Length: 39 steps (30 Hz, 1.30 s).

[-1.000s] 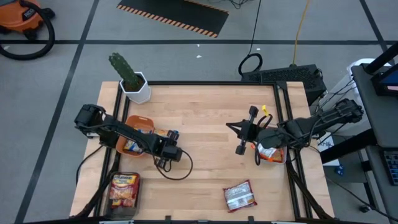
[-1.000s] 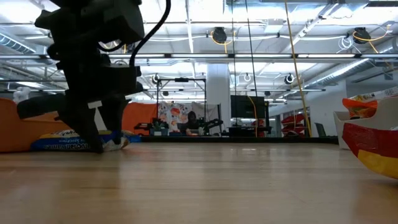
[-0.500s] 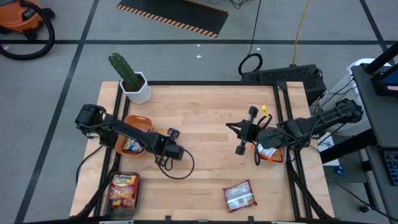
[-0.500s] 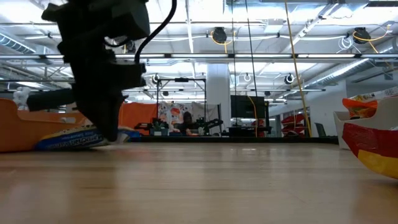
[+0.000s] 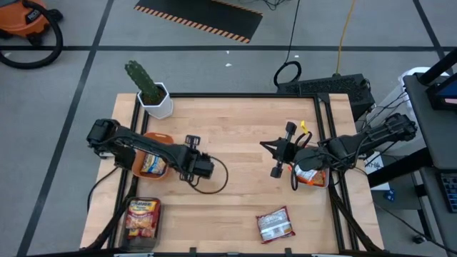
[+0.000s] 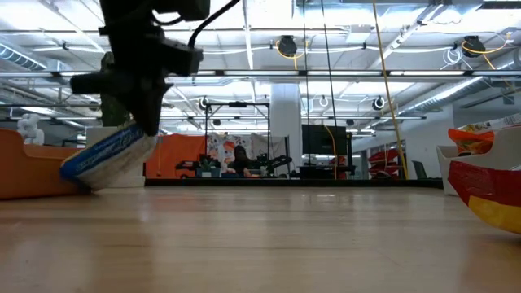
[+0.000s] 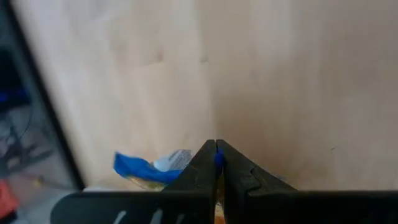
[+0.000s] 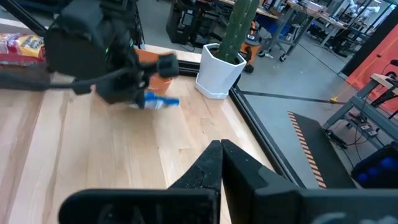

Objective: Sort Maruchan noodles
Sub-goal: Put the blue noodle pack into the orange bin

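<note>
judging the sort as partly done, the left gripper (image 6: 138, 122) is clamping a crinkly blue-white noodle packet (image 6: 107, 156) beside the orange bowl (image 5: 153, 163), while a dark red-white packet (image 5: 275, 224) is lying unsorted on the desk (image 5: 243, 135), right gripper (image 5: 273, 158) closed, empty.

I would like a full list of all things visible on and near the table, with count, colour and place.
Blue-white noodle packet: one, pinched in the left hand, one end lifted beside the orange bowl.
Dark red-white noodle packet: one, near front edge.
Orange bowl: one, left side, packet inside.
Tray with red-yellow packet: one, front left corner.
Orange packets in bin: right edge, count unclear.
Cactus in white pot: one, green, back left corner.
Left hand: shut on packet.
Right hand: shut, empty, right side.
</note>
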### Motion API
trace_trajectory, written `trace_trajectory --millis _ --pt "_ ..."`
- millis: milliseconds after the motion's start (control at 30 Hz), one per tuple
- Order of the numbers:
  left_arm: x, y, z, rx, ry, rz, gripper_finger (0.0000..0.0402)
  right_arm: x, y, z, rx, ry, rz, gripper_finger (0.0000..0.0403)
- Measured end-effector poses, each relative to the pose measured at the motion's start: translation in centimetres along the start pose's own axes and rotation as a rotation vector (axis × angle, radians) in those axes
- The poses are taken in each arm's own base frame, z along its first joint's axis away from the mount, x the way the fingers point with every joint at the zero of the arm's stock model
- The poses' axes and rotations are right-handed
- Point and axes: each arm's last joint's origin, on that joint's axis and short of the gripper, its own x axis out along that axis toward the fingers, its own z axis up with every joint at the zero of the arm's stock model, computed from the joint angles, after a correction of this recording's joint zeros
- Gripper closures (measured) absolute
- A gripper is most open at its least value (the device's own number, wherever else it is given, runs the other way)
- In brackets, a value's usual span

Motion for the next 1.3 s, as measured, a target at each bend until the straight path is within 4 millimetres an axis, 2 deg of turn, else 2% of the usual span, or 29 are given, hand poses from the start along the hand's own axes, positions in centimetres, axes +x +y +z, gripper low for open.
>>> trace_trajectory --millis 167,367,667,967,1133,1300 --pt "-2.3 1.5 -0.2 -0.094 0.059 0.065 0.0396 0.0 0.0 0.0 0.001 0.001 0.001 0.0401" --pt "-4.3 3.7 -1.9 -0.315 0.229 0.151 0.0396 0.0 0.0 0.0 0.004 -0.004 0.002 0.0401" --pt "-8.0 5.5 -5.9 -0.507 0.069 0.125 0.0396 -0.6 0.9 0.4 0.038 -0.037 0.113 0.0401" --pt "-12.3 7.6 -11.8 -0.643 -0.154 0.091 0.0396 -1.5 1.9 0.4 0.020 -0.052 0.162 0.0401" --pt "-13.6 8.2 -14.4 -0.683 -0.242 0.067 0.0396 -1.7 2.1 0.4 0.022 -0.056 0.173 0.0401" --pt "-14.1 8.4 -16.1 -0.704 -0.290 0.053 0.0396 -1.8 2.1 0.3 0.051 -0.052 0.175 0.0401"
